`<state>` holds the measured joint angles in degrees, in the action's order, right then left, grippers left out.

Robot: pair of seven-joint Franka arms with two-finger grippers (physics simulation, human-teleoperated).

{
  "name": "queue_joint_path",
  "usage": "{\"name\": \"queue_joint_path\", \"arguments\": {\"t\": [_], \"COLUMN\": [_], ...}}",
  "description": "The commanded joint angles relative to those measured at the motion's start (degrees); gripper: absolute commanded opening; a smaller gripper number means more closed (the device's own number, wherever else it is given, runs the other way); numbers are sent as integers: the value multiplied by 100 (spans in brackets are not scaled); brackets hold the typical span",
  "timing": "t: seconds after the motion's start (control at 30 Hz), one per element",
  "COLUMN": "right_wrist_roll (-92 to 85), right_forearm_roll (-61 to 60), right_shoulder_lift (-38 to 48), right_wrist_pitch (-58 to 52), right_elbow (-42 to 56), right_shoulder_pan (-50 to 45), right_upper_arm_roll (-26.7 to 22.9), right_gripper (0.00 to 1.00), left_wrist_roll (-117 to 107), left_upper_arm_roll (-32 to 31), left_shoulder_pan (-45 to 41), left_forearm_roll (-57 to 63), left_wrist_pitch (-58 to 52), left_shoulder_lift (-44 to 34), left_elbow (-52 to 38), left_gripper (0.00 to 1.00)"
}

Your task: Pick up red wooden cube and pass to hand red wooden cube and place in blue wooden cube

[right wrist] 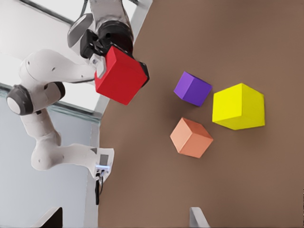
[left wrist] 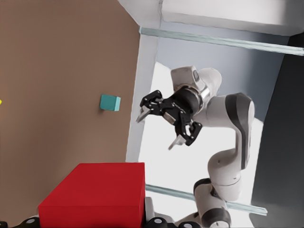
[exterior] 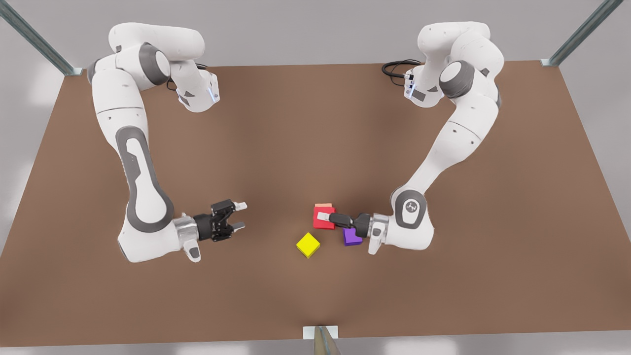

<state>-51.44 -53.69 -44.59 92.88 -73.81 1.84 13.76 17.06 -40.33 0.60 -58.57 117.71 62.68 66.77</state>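
Note:
My left gripper (exterior: 324, 217), on the arm at the front view's right, is shut on the red wooden cube (exterior: 320, 225), which looms close in the left wrist view (left wrist: 95, 194). The right wrist view shows this cube (right wrist: 119, 76) held clear of the table. The hand is my right gripper (exterior: 239, 215), on the arm at the front view's left. It hangs open and empty, facing the red cube across a gap, and appears farther off in the left wrist view (left wrist: 156, 132). The blue wooden cube (left wrist: 110, 102), teal, rests on the table near an edge.
A yellow cube (exterior: 308, 244) lies on the brown table (exterior: 276, 148) just in front of the red cube, and a purple cube (exterior: 352, 237) sits under my left gripper's wrist. A salmon cube (exterior: 323, 205) peeks out behind the red one. Metal frame posts stand at the table's corners.

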Motion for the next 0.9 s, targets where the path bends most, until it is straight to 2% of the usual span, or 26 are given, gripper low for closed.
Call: {"name": "queue_joint_path", "arguments": {"t": [0.0,0.17,0.3,0.6,0.87], "right_wrist_roll": [-7309,-8416,-9278,-9982,-10026], "right_forearm_roll": [-598,-1801,-2733,-3674,-3973], "right_shoulder_lift": [12,565,618,267,135], "right_wrist_pitch": [1241,2331,2736,2736,2648], "right_elbow": [-116,-1380,-1821,-1900,-1874], "right_shoulder_pan": [-52,-61,-263,-553,-553], "right_upper_arm_roll": [4,4,13,48,417], "right_gripper": [100,100,100,100,100], "left_wrist_roll": [368,702,693,684,693], "left_upper_arm_roll": [-28,-37,-46,-63,-54], "left_shoulder_pan": [-104,-227,-227,-236,-297], "left_forearm_roll": [-436,-436,-524,-488,-488], "left_wrist_pitch": [1114,1088,1088,710,762], "left_shoulder_lift": [34,113,104,78,87], "left_elbow": [-41,-23,12,91,91], "left_gripper": [46,46,46,46,46]}}
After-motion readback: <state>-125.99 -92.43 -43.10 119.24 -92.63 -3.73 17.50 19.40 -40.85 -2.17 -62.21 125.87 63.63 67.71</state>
